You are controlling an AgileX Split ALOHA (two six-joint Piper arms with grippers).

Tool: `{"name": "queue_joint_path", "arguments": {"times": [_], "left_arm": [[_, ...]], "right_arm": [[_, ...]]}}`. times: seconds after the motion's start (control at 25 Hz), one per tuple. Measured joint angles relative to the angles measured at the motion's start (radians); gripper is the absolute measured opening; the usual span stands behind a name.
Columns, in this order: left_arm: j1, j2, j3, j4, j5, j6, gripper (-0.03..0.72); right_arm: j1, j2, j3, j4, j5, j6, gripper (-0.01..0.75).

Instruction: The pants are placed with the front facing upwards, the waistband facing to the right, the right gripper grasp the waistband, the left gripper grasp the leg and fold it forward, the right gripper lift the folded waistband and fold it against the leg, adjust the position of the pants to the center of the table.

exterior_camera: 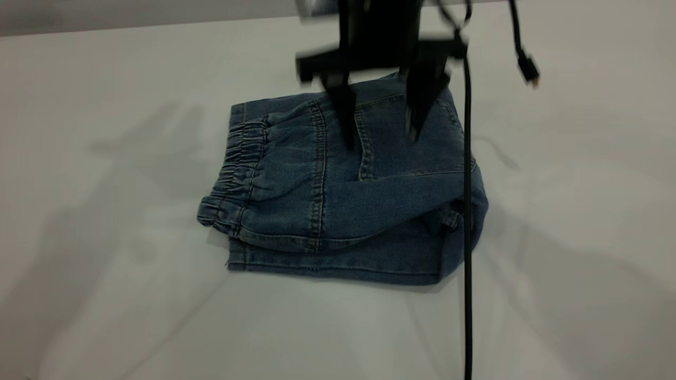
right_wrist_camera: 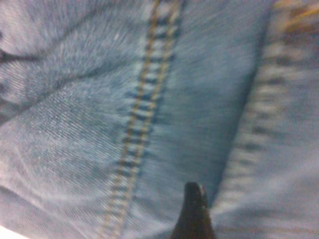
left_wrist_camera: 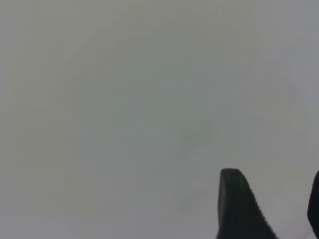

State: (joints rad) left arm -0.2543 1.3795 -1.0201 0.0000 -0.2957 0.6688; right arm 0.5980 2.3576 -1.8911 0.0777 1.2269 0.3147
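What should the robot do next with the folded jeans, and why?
Probably lower the right gripper and nudge the pants toward the table's center. The pants already lie folded, waistband on top at the left, and the fingers hang open just above the denim, holding nothing. The left gripper sees only bare table.

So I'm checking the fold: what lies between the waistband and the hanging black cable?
In the exterior view only folded pants lie between the waistband and the cable; the right hand hangs open above them.

Soft dim light; motion-blurred views
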Motion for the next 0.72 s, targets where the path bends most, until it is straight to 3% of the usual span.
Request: {"name": "queue_joint_path", "arguments": {"times": [0.16,0.36,0.72], "left_arm": [[0.0,-0.035,0.0,0.0,0.015,-0.022,0.321],[0.0,-0.117,0.0,0.0,0.039,-0.062,0.321],[0.0,-0.339,0.0,0.0,0.217,-0.089,0.321]], "right_arm": [[-0.001,-0.134,0.001,-0.064,0.001,-0.08,0.496],[0.015,-0.312,0.002,0.005,0.0,-0.187,0.486],[0.17,-0.679,0.117,0.002,0.001,-0.356,0.468]]}}
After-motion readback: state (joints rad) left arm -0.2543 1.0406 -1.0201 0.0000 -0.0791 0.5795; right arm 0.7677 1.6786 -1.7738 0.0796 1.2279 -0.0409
